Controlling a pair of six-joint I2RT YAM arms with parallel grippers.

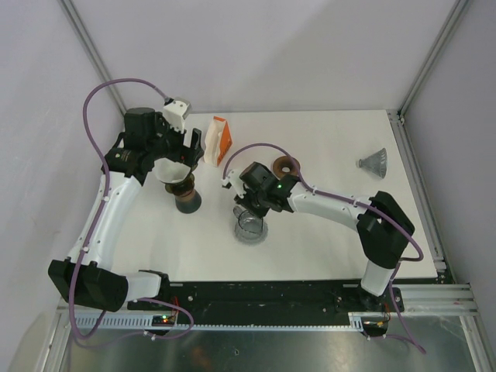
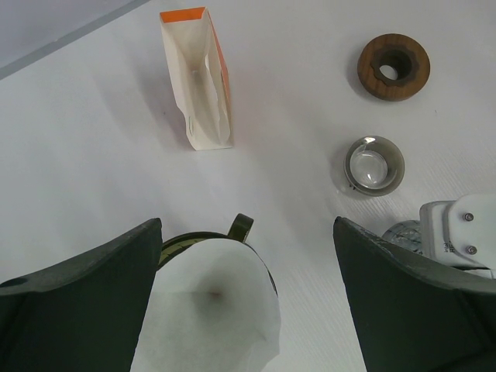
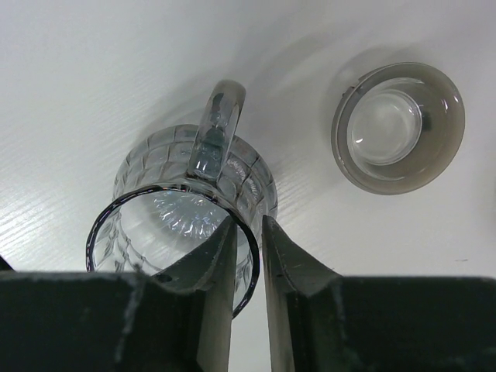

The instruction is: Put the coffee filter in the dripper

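A white paper coffee filter [image 2: 209,310] sits opened out inside a dark dripper, whose rim and handle [image 2: 242,227] show behind it. In the top view the filter [image 1: 174,172] rests on the dark dripper [image 1: 187,201] at the left of the table. My left gripper [image 2: 248,260] is open, with one finger on each side of the filter, just above it [image 1: 177,164]. My right gripper [image 3: 248,225] is opening at the rim of a clear glass mug [image 3: 182,201], one finger inside and one outside; in the top view it [image 1: 249,211] is at mid-table.
An orange and white filter box [image 1: 219,141] lies behind the dripper. A brown wooden ring [image 1: 287,164] and a small round glass lid [image 2: 373,165] lie near the mug. A grey cone [image 1: 374,160] lies at the far right.
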